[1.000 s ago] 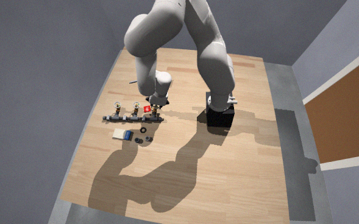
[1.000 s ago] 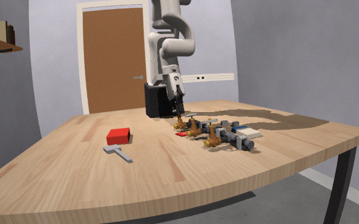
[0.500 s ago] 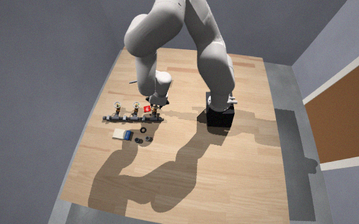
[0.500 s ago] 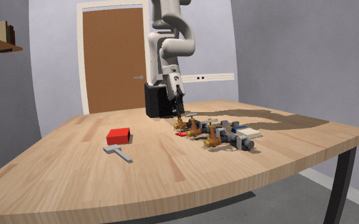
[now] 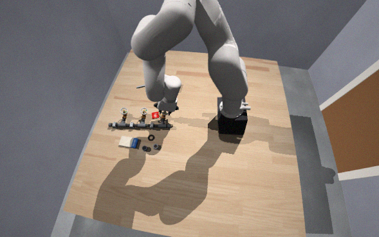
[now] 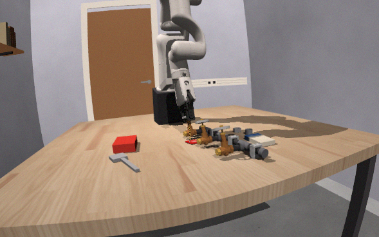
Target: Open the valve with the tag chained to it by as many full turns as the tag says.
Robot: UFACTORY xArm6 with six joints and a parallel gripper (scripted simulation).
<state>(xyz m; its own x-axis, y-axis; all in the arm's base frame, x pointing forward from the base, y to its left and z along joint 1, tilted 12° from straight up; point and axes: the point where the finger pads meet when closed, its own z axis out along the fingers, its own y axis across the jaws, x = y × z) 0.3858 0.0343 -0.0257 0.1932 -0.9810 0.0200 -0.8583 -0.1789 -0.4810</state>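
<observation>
Three brass valves stand on a grey pipe manifold (image 5: 140,125). The left valve (image 5: 123,113) and the middle valve (image 5: 143,113) show their round handwheels from above. The right valve (image 5: 163,116) sits under my gripper (image 5: 165,111), which is shut on its handwheel. A red tag (image 5: 155,115) lies beside this valve; it also shows in the side view (image 6: 190,141). In the side view my gripper (image 6: 189,118) points straight down onto the valve nearest the robot base (image 6: 189,129). The tag's number is too small to read.
A cream and blue pad (image 5: 129,142), a black ring (image 5: 150,140) and two small grey fittings (image 5: 150,147) lie in front of the manifold. A red box (image 6: 125,143) and a grey hammer-shaped tool (image 6: 124,161) lie apart. The black robot base (image 5: 232,122) stands to the right.
</observation>
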